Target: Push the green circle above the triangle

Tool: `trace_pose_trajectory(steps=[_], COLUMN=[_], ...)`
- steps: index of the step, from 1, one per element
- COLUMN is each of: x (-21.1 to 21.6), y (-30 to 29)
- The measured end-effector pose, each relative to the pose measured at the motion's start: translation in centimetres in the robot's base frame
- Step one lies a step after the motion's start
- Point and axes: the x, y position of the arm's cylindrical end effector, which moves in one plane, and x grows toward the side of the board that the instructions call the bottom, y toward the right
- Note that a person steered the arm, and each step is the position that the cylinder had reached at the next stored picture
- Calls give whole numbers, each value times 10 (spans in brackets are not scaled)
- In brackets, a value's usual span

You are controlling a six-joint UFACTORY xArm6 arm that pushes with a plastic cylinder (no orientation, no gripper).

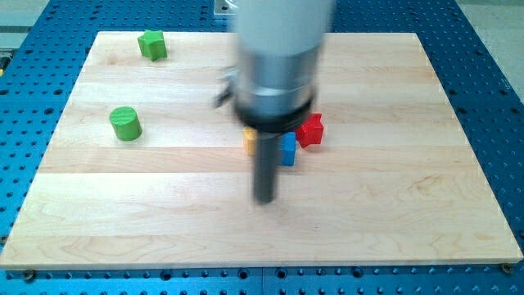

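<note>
My tip [264,199], the lower end of my straight dark rod, rests on the pale wooden board [393,205] a little below its middle, about midway between the left and right edges. I carry no claw at all, only this rod, so there is nothing to open or close, and nothing is held. The tip touches no block.

The green circle, a short green cylinder block [125,123], stands near the board's left edge, about halfway between the top and bottom edges, well apart from my tip and up to its left. A second green block with a lobed, star-like outline [152,44] sits close to the top-left corner, above the cylinder and apart from it.

Three more blocks cluster near the board's centre, just above my tip and partly hidden behind my arm's blurred grey body [278,61]. A red star-shaped block [310,130] lies furthest to the right. A blue block [287,149] sits just beside it on the lower left; its shape I cannot make out. An orange-yellow block [248,141] peeks out on the rod's left side, mostly covered, shape also unclear. I cannot tell which of these is the triangle.

The board lies on a blue perforated bench top [491,74].
</note>
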Motion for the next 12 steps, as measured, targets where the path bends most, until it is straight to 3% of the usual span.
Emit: trace_pose_trajectory(steps=[1, 2, 3, 4, 5, 6, 7, 9, 10, 11, 12], x=[-6, -52, -127, -205, -203, -229, -257, -317, -264, -244, -266], y=[-155, -201, -169, -64, -100, -119, -57, -5, 28, 24, -7])
